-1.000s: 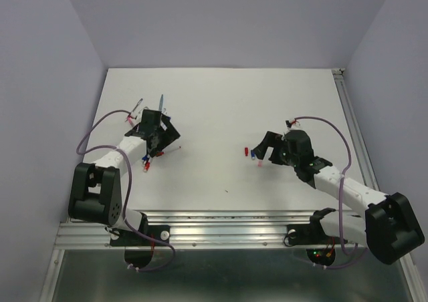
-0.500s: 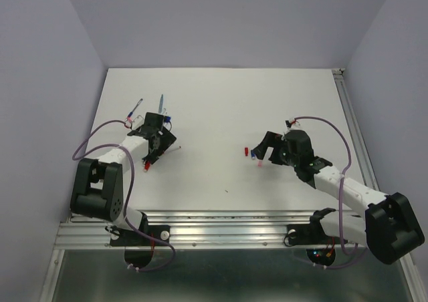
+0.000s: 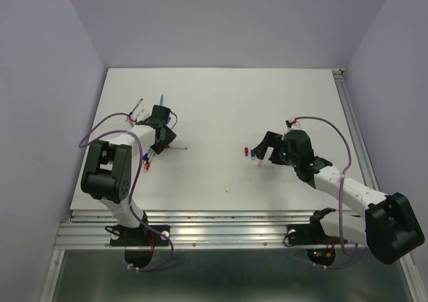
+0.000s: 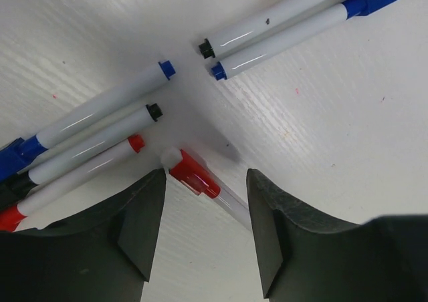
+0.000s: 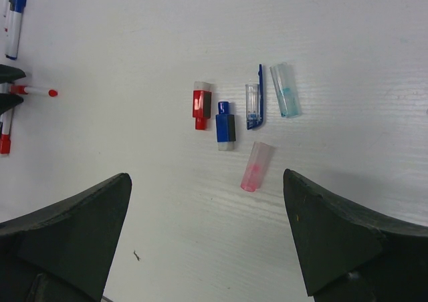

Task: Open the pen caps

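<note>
Left gripper (image 4: 205,182): my fingers (image 4: 144,228) stand apart, clamped on nothing. It sits low over the pens at the left of the table (image 3: 221,101).
Between those fingers: a red-capped pen (image 4: 194,176) with a white barrel lies slantwise. A gap shows on each side and I see no contact.
Left wrist view only: three whitish pens (image 4: 100,138) lie side by side just left of it, with blue, black and red ends. Two more pens (image 4: 274,31) lie at the upper right, with black and blue ends.
Right gripper (image 5: 207,178): spread wide and holding nothing. It hangs right of centre, over the loose pen caps (image 3: 253,154).
Right wrist view only: red cap (image 5: 201,105) and dark blue cap (image 5: 225,123) lie just beside each other. Right of them come a clear cap with blue clip (image 5: 253,106) and a light blue cap (image 5: 285,99). A pink cap (image 5: 256,166) lies nearer. All lie flat on the table.
Top view: these caps are only specks off the right fingertips, and I cannot make out the clear ones.
Right wrist view, left edge: a thin red-ended pen (image 5: 37,91) pokes out between two dark tips. I cannot tell if it is the red-capped one.
</note>
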`<act>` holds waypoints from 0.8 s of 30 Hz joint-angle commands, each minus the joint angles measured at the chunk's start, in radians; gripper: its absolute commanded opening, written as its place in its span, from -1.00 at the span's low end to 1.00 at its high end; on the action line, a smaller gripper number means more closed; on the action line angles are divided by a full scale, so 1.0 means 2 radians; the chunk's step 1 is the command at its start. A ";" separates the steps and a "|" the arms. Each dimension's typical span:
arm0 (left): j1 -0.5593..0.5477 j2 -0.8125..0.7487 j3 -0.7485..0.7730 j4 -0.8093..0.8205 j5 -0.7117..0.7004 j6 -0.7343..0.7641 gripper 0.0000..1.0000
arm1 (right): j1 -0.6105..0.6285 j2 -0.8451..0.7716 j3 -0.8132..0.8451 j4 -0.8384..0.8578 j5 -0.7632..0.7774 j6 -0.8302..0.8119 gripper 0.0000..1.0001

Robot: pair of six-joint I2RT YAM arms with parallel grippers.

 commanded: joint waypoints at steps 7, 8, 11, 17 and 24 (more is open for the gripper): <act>-0.037 0.060 0.049 -0.031 0.010 0.038 0.14 | 0.003 0.002 -0.007 0.019 0.008 -0.006 1.00; -0.040 0.066 0.053 -0.030 0.013 0.044 0.14 | 0.004 0.002 -0.007 0.019 0.008 -0.006 1.00; -0.060 0.073 0.065 -0.035 0.019 0.063 0.14 | 0.004 0.003 -0.007 0.019 0.021 -0.005 1.00; -0.076 0.083 0.064 -0.051 0.015 0.073 0.14 | 0.004 0.002 -0.008 0.018 0.019 -0.002 1.00; -0.079 0.102 0.066 -0.058 0.017 0.083 0.11 | 0.004 0.000 -0.007 0.017 0.021 0.000 1.00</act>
